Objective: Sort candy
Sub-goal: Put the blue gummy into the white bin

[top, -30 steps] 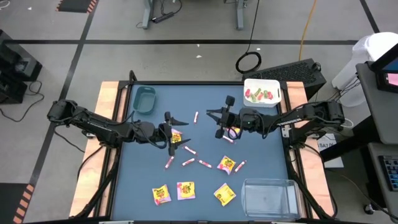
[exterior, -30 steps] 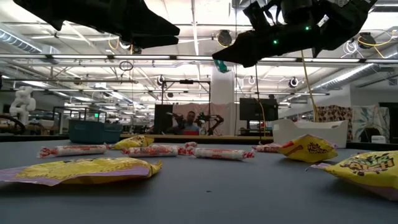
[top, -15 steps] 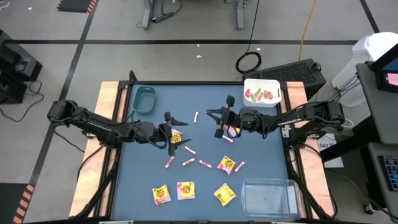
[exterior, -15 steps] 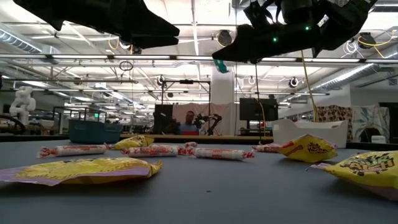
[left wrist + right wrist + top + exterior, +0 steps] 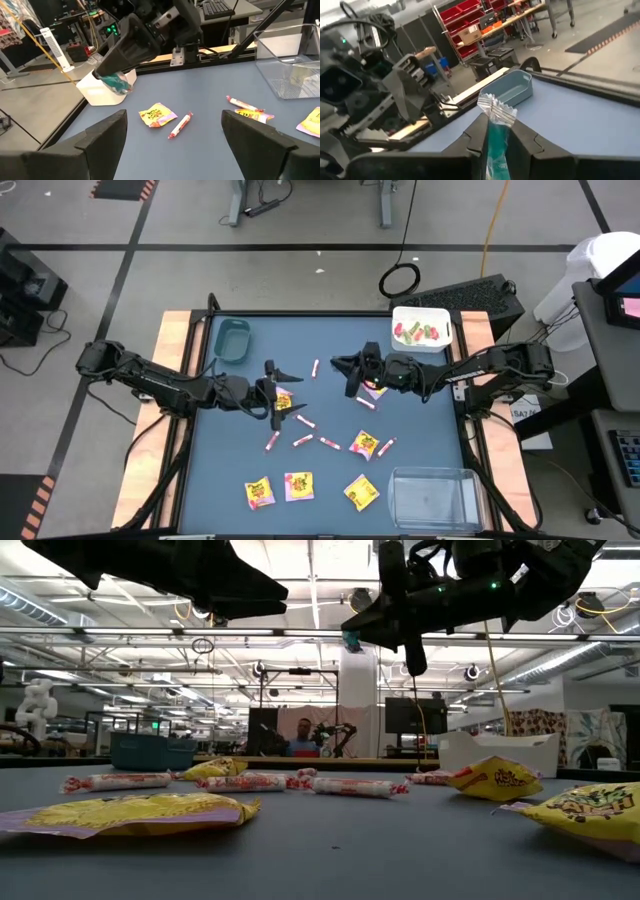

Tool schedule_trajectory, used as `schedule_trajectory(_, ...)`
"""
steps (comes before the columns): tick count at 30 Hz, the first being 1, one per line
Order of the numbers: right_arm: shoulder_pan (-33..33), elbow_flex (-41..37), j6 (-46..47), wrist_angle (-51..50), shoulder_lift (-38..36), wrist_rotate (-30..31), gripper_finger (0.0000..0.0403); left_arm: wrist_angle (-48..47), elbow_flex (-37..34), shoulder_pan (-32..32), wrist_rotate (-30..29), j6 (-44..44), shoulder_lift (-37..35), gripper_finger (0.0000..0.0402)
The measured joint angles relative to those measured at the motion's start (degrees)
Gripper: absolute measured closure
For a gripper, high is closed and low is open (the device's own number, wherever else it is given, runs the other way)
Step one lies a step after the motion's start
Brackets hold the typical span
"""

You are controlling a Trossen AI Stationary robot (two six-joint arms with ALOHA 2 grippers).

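Right wrist view, green candy (image 5: pixel 496 142) pinched between fingers (image 5: pixel 470 145)

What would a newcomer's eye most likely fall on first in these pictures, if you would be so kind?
Probably the right gripper, raised above the middle of the blue table and shut on a green wrapped candy. Next, the yellow packets and pink-white sticks scattered over the table's centre and near edge. The left gripper hovers open over one yellow packet, and the white bin at the far right corner already holds several sweets.
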Motion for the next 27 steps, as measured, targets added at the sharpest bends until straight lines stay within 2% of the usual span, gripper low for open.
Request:
schedule_trajectory(7,0.1,0.0,2.4,0.0,0.0,-0.1,0.036,-0.6,0.0,0.0,0.0,0.0,0.0,0.0075)
schedule_trajectory(15,0.1,0.0,10.3,-0.7,0.0,-0.2,0.036,-0.5,0.0,0.0,0.0,-1.2,0.0,0.0075)
schedule_trajectory(27,0.1,0.0,8.5,-1.1,0.0,-0.2,0.036,-0.5,0.0,0.0,0.0,-1.3,0.0,0.0075)
